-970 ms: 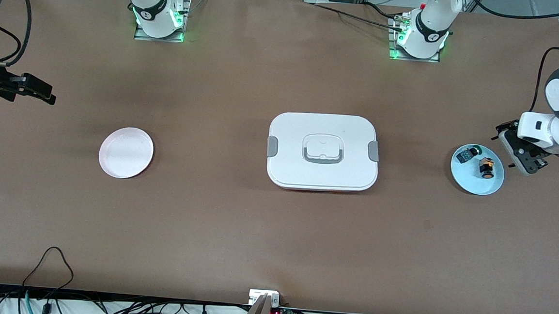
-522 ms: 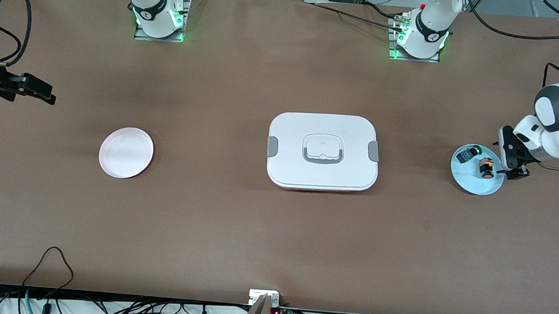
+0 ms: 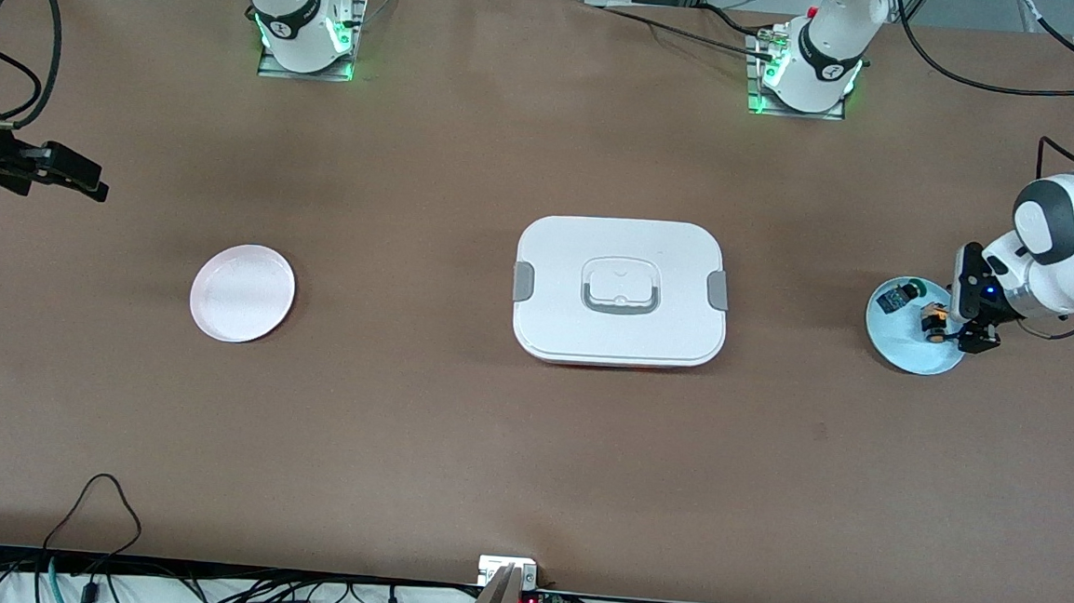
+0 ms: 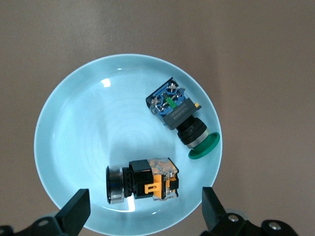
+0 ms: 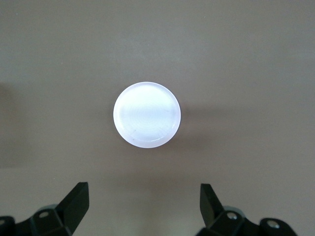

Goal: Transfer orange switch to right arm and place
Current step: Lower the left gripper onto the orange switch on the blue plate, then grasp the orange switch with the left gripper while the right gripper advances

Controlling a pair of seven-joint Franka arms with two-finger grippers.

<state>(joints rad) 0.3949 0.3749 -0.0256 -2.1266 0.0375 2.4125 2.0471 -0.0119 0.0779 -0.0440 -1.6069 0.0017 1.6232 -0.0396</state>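
The orange switch [image 3: 933, 323] lies on its side on a light blue plate [image 3: 907, 348] at the left arm's end of the table. In the left wrist view the switch [image 4: 147, 179] lies on the plate [image 4: 59, 113], just ahead of and between my open fingertips. My left gripper [image 3: 970, 314] [image 4: 145, 214] is open and empty, hanging over the plate's edge beside the switch. My right gripper [image 3: 87, 183] [image 5: 144, 204] is open and empty, waiting high over the right arm's end of the table.
A blue-black square part with a green button [image 3: 899, 296] [image 4: 174, 110] shares the blue plate. A white lidded container [image 3: 620, 291] stands mid-table. An empty pale pink plate [image 3: 242, 293] [image 5: 146, 114] lies toward the right arm's end.
My left gripper has moved from beside the blue plate to over its edge, close to the orange switch. The right arm has not moved.
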